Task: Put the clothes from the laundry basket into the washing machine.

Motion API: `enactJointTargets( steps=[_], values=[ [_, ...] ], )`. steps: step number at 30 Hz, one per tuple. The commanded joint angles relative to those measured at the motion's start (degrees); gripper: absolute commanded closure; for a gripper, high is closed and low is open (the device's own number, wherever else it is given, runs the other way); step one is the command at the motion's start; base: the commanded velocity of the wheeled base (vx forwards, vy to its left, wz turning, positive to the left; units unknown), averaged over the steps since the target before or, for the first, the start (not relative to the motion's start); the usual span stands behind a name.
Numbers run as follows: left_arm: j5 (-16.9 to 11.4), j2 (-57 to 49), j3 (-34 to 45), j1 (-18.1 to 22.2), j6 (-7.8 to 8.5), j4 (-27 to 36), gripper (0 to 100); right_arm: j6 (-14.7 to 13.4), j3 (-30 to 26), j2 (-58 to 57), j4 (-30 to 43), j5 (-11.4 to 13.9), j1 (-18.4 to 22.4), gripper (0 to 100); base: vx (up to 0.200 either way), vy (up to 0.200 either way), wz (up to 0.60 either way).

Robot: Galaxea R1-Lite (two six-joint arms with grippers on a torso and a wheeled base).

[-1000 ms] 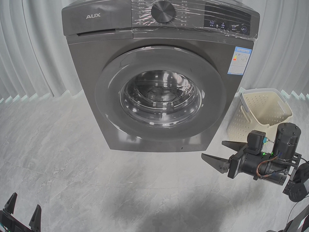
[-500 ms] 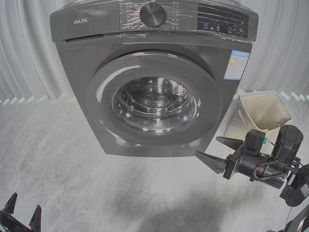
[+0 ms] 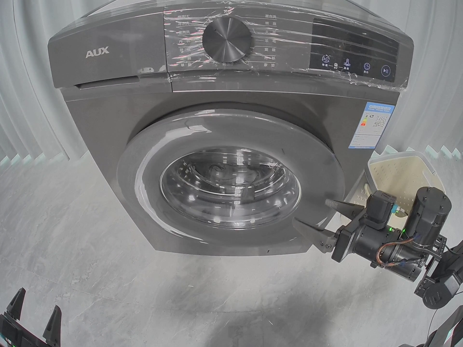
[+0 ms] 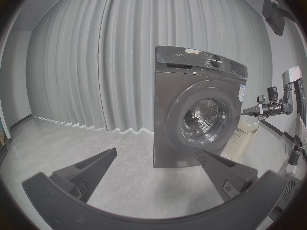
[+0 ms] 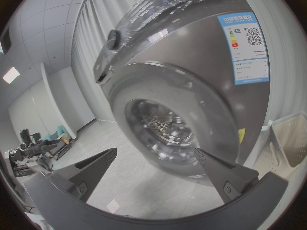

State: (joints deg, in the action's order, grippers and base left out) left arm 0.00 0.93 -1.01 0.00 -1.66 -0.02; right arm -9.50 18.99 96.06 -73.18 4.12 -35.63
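My right claw [image 3: 311, 212], spread wide, hangs by the right rim of the washing machine [image 3: 120, 107] door [image 3: 144, 179], which is shut. Next, I judge: hook that rim and pull.

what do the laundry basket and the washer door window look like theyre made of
Laundry basket: likely plastic, matte cream, by its moulded, perforated walls. Door window: clear and glossy with sharp reflections, glass or clear plastic; which is unclear.
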Motion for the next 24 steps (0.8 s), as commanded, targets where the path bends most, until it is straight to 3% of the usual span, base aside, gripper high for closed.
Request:
enactJointTargets(
  steps=[1, 8, 18, 24],
  values=[
    [0.09, -0.75, 0.92, 0.0, -0.1, 0.02, 0, 0.0, 0.96, 0.18, -0.82, -0.6, -0.05, 0, 0.0, 0.0, 0.0],
    [0.09, -0.75, 0.92, 0.0, -0.1, 0.02, 0, 0.27, 3.68, 1.85, -6.45, -4.03, -0.05, 0, 0.0, 0.0, 0.0],
    [0.09, -0.75, 0.92, 0.0, -0.28, 0.02, 0, 0.18, 3.24, 1.76, -6.98, -4.65, -0.58, 0, 0.0, 0.0, 0.0],
    [0.09, -0.75, 0.92, 0.0, -0.36, 0.02, 0, 0.0, 5.44, 1.58, -6.98, -7.28, 0.39, 0, 0.0, 0.0, 0.0]
  ],
)
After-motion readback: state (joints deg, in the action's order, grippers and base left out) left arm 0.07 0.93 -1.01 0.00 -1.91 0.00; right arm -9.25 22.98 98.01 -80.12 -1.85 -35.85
